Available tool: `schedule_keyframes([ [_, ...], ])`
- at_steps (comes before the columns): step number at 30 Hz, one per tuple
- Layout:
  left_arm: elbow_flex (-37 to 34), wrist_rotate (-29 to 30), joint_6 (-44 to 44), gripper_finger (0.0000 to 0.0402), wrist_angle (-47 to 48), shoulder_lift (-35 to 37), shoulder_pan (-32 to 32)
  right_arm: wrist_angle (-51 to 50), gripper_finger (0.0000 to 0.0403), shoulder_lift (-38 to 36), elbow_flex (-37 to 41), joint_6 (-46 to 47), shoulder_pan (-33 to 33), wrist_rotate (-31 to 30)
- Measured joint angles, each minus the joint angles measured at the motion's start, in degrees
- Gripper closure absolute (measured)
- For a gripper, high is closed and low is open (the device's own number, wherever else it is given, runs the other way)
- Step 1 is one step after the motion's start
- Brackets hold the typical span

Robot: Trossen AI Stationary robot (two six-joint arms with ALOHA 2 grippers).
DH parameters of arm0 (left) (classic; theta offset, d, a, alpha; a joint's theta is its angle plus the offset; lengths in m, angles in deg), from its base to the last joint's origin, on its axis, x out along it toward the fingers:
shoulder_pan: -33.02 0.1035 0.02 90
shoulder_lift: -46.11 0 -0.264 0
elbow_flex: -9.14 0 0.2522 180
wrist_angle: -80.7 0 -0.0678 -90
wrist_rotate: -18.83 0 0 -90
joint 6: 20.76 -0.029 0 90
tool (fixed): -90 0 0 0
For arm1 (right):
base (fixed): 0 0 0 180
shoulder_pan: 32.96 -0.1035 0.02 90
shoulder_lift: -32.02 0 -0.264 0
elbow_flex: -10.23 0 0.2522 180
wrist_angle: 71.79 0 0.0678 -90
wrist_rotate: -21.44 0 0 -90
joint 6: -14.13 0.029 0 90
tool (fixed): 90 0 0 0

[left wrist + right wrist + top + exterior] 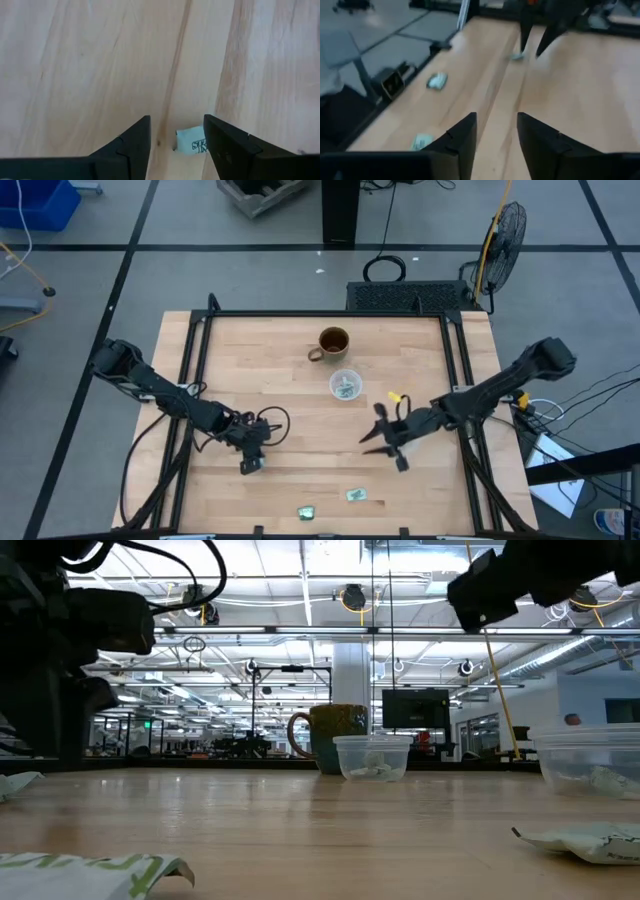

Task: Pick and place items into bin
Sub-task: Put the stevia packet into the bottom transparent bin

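Brown mug (332, 342) upright on the wooden table (270, 390); floor fan (503, 232) beyond.

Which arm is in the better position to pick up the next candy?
Left, probably. The left gripper is open directly over a candy lying between its fingers. The right gripper is open above bare table, holding nothing.

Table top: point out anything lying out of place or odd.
Two candy packets lie loose near the table's front edge, far from the clear bin beside the brown mug. A third sits between the left claw's open fingers.
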Motion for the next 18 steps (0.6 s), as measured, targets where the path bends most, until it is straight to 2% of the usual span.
schedule_keyframes([
  [6, 0.00, 2.90, -3.48, 0.0213, -1.59, 0.00, 0.00, 6.14, 0.0231, 11.72, -0.36, 3.80, -3.58, 0.11],
  [10, 0.02, 4.22, -6.10, 0.0213, -3.41, 0.00, 0.17, 6.85, 0.0226, 19.26, -4.96, 6.39, -7.05, 0.21],
  [14, 0.02, 4.93, -6.28, 0.0213, -5.49, -0.02, 0.80, -0.50, 0.0231, 24.45, -12.53, 10.05, -9.11, 3.74],
  [18, 0.02, 5.30, -6.30, 0.0213, -7.72, -0.02, 1.25, -15.10, 0.0235, 28.10, -20.44, 14.03, -10.04, 4.58],
])
